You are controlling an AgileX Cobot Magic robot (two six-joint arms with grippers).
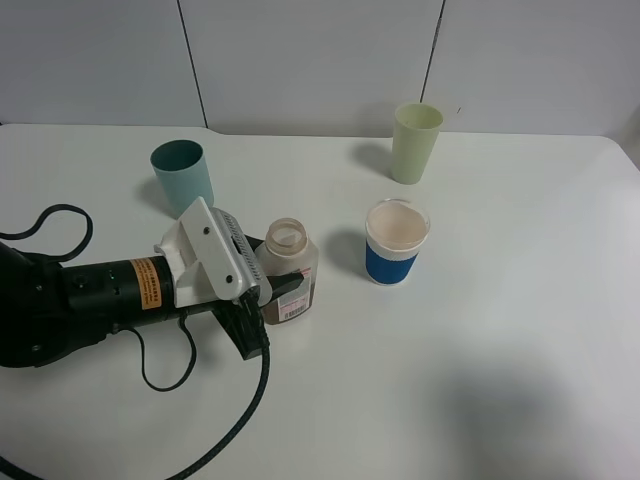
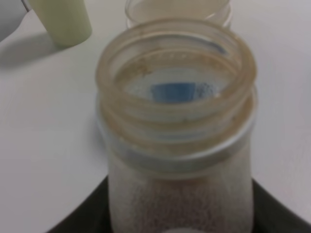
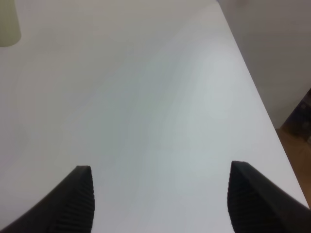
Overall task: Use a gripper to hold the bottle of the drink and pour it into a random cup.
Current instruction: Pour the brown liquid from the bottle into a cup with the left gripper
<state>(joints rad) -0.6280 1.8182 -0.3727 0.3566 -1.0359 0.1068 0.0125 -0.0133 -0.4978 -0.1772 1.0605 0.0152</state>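
Plastic bottle point(image 1: 290, 250): translucent, squarish, with an uncapped wide neck. It stands upright on the surface point(image 1: 480, 380), near the white cup with a blue band point(image 1: 396, 243).
Drink point(image 1: 300, 297): dark brown, only a little, low in the bottle.
Handling: we judge it light and thin-walled, likely to give under a hard squeeze. The smooth label may slip.
Hold: mid-body on the flat sides, below the neck.
Left gripper point(image 1: 278, 272): jaws pinching the bottle's body.
Right gripper point(image 3: 160, 199): jaws spread, nothing between them.
Teal cup point(image 1: 182, 172): upright, near, beyond the left gripper's white head.
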